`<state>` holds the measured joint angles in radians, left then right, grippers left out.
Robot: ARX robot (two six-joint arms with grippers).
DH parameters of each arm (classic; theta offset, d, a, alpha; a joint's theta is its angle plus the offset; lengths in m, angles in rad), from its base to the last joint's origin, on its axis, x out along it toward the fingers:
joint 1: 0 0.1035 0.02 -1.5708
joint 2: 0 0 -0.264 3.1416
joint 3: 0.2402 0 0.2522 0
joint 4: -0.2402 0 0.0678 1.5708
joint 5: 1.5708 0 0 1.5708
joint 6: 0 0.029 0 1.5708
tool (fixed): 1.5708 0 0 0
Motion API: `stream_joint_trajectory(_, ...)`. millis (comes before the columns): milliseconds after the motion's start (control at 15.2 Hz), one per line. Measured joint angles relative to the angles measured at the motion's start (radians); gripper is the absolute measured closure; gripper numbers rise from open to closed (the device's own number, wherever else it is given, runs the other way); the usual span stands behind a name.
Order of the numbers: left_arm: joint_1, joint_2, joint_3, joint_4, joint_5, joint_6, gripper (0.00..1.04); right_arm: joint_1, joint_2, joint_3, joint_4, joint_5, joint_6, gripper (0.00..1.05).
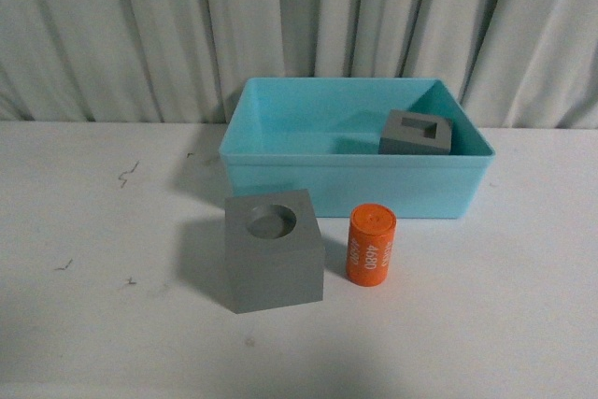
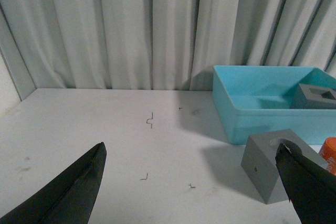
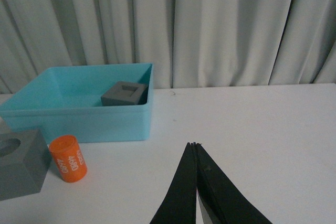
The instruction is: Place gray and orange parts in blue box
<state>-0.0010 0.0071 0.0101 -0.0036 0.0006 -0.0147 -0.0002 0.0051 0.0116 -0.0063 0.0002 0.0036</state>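
Nearest the front camera sits the gray cube with a round hole [image 1: 274,249], just below the centre of the frame on the white table [image 1: 93,277]. Right of it, close but apart, stands the orange cylinder [image 1: 371,244], upright, with "4680" printed in white down its side. Both are outside the blue box [image 1: 355,189], which lies just behind them, above centre and a little to the right. The gray cube with a rectangular hole [image 1: 417,134] rests inside the box, in its right rear corner, hole facing up. A pale pleated curtain [image 1: 140,35] fills the upper part of the frame.

Neither arm shows in the front view. In the left wrist view the left gripper [image 2: 190,148] is spread wide with nothing between its dark fingers [image 2: 79,187] — one finger overlaps the edge of the round-hole cube. In the right wrist view the right gripper [image 3: 195,145] has its fingers pressed together, empty, above bare table — well apart from the box and parts.
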Motion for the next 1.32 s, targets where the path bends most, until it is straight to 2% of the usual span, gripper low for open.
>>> stream_joint_trajectory(593, 0.000, 0.000, 0.000, 0.000, -0.001, 0.000, 0.07, 0.000, -0.002, 0.000, 0.003, 0.000, 0.000, 1.03)
stream_joint_trajectory(659, 0.000, 0.000, 0.000, 0.000, -0.001, 0.000, 0.07, 0.000, -0.002, 0.000, 0.003, 0.000, -0.001, 0.99)
stream_joint_trajectory(857, 0.000, 0.000, 0.000, 0.000, -0.001, 0.000, 0.07, 0.000, -0.002, 0.000, 0.003, 0.000, -0.001, 0.59)
stream_joint_trajectory(989, 0.000, 0.000, 0.000, 0.000, -0.001, 0.000, 0.07, 0.000, -0.002, 0.000, 0.003, 0.000, -0.001, 0.24)
stream_joint_trajectory(1055, 0.000, 0.000, 0.000, 0.000, -0.001, 0.000, 0.07, 0.000, -0.002, 0.000, 0.003, 0.000, -0.001, 0.13)
stream_joint_trajectory(1121, 0.000, 0.000, 0.000, 0.000, -0.001, 0.000, 0.07, 0.000, -0.002, 0.000, 0.003, 0.000, -0.001, 0.04)
stream_joint_trajectory(1187, 0.000, 0.000, 0.000, 0.000, -0.001, 0.000, 0.07, 0.000, -0.002, 0.000, 0.003, 0.000, -0.001, 0.07)
stream_joint_trajectory(1319, 0.000, 0.000, 0.000, 0.000, -0.001, 0.000, 0.07, 0.000, -0.002, 0.000, 0.003, 0.000, -0.001, 0.06)
